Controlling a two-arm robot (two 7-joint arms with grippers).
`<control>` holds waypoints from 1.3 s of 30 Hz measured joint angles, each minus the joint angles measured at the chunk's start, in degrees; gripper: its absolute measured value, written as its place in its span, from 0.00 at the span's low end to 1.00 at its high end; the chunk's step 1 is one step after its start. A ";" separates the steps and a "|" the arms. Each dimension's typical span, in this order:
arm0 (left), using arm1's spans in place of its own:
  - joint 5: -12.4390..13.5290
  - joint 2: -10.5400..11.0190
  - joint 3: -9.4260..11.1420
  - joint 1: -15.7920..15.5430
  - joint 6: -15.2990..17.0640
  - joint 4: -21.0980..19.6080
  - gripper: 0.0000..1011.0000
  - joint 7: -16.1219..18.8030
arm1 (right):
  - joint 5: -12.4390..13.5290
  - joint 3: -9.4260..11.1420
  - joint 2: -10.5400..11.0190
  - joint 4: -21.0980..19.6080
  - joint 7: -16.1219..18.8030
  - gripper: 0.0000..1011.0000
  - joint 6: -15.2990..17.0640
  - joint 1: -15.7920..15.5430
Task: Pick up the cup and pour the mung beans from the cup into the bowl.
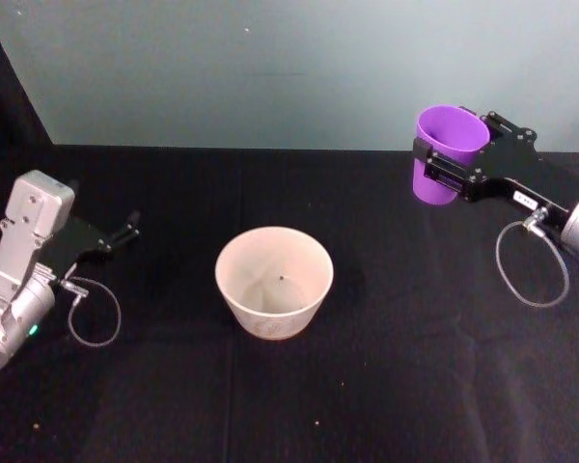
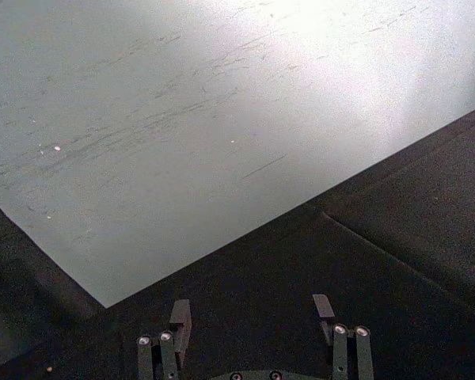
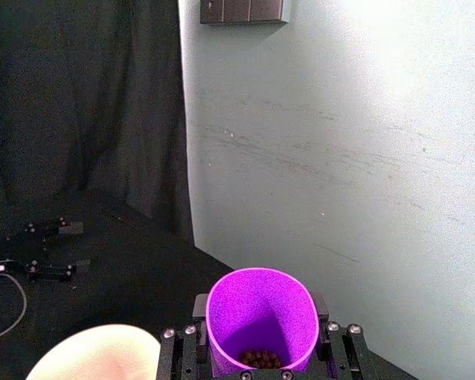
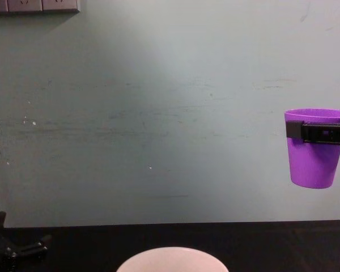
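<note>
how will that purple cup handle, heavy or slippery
Probably light: the cup holds only a few mung beans at its bottom. Its smooth tapered wall might slide in the right gripper, though the lip could catch. It seems stiff: no buckling where clamped. Left gripper idles open.

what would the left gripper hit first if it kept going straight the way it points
Probably the pale wall: the left gripper, jaws open, faces it across black cloth with nothing between, though depth is unclear.
</note>
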 joint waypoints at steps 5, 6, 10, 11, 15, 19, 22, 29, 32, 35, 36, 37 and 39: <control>0.00 0.00 0.00 0.00 0.00 0.00 0.99 0.00 | 0.00 0.00 0.00 0.00 0.00 0.73 0.00 0.00; 0.00 0.00 0.00 0.00 0.00 0.00 0.99 0.00 | 0.00 0.00 0.00 0.00 0.00 0.73 0.00 0.00; 0.00 0.00 0.00 0.00 0.00 0.00 0.99 0.00 | 0.00 0.00 0.00 0.00 0.00 0.73 0.00 0.00; 0.00 0.00 0.00 0.00 0.00 0.00 0.99 0.00 | 0.00 0.00 0.00 0.00 0.00 0.73 0.00 0.00; 0.00 0.00 0.00 0.00 0.00 0.00 0.99 0.00 | 0.00 0.00 0.00 0.00 0.00 0.73 0.00 0.00; 0.00 0.00 0.00 0.00 0.00 0.00 0.99 0.00 | 0.00 0.00 0.00 0.00 0.00 0.73 0.00 0.00; 0.00 0.00 0.00 0.00 0.00 0.00 0.99 0.00 | 0.00 0.00 0.00 0.00 0.00 0.73 0.00 0.00; 0.00 0.00 0.00 0.00 0.00 0.00 0.99 0.00 | 0.00 0.00 0.00 0.00 0.00 0.73 0.00 0.00; 0.00 0.00 0.00 0.00 0.00 0.00 0.99 0.00 | 0.00 0.00 0.00 0.00 0.00 0.73 0.00 0.00; 0.00 0.00 0.00 0.00 0.00 0.00 0.99 0.00 | 0.00 0.00 0.00 0.00 0.00 0.73 0.00 0.00; 0.00 0.00 0.00 0.00 0.00 0.00 0.99 0.00 | 0.00 0.00 0.00 0.00 0.00 0.73 0.00 0.00; 0.01 0.00 0.00 0.00 0.00 0.00 0.99 0.00 | 0.00 0.00 0.00 0.00 0.00 0.73 0.00 0.00; 0.01 0.00 0.00 0.00 0.00 0.00 0.99 0.00 | 0.00 0.00 0.00 0.00 0.00 0.73 0.00 0.00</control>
